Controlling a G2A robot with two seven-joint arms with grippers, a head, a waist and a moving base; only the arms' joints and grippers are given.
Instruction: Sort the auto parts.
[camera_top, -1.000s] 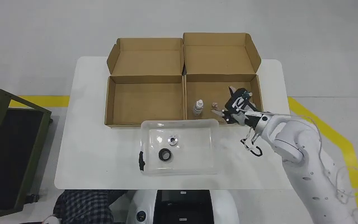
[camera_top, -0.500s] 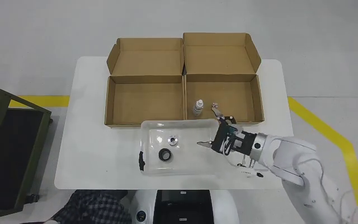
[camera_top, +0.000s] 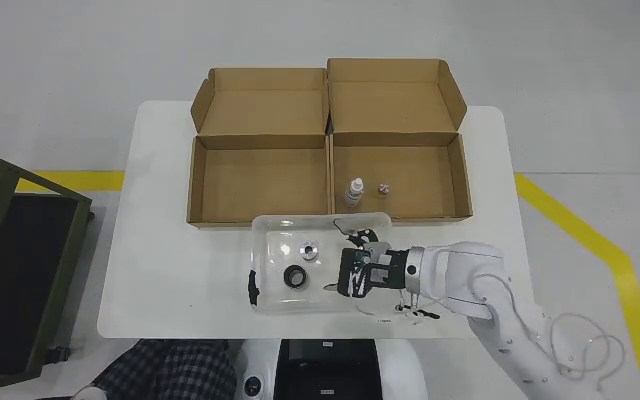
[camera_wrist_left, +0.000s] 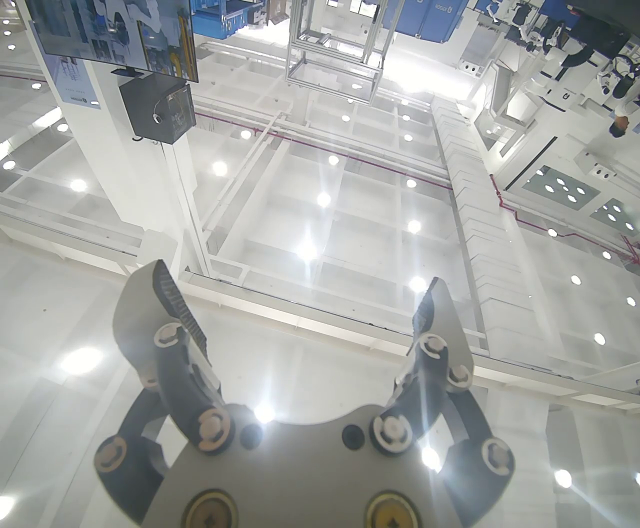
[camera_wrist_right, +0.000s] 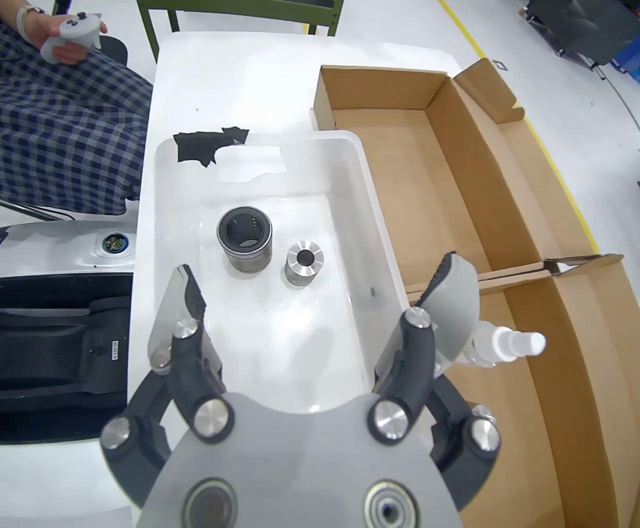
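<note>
A clear bin (camera_top: 375, 228) sits at the table's near side and holds two parts. One is a dark ring-shaped bushing (camera_top: 295, 277) (camera_wrist_right: 245, 244). Beside it stands a small silver cylinder (camera_top: 310, 249) (camera_wrist_right: 304, 262). My right gripper (camera_top: 338, 268) (camera_wrist_right: 320, 280) hovers open over the bin's right half, a short way from both parts, with nothing between its fingers. The right cardboard box (camera_top: 425, 185) contains a white spray bottle (camera_top: 354, 191) (camera_wrist_right: 505, 345) and a small metal part (camera_top: 384, 186). My left gripper (camera_wrist_left: 295, 290) is open, empty, and points up at the ceiling.
The left cardboard box (camera_top: 258, 185) (camera_wrist_right: 440, 165) has nothing in it; both boxes stand side by side behind the bin with lids folded back. A strip of black tape (camera_top: 252, 288) (camera_wrist_right: 210, 142) marks the bin's left end. White table (camera_top: 160, 250) lies open to the left.
My right gripper has travelled from above the right box, toward the near side and leftward, to over the bin. The parts have not moved.
</note>
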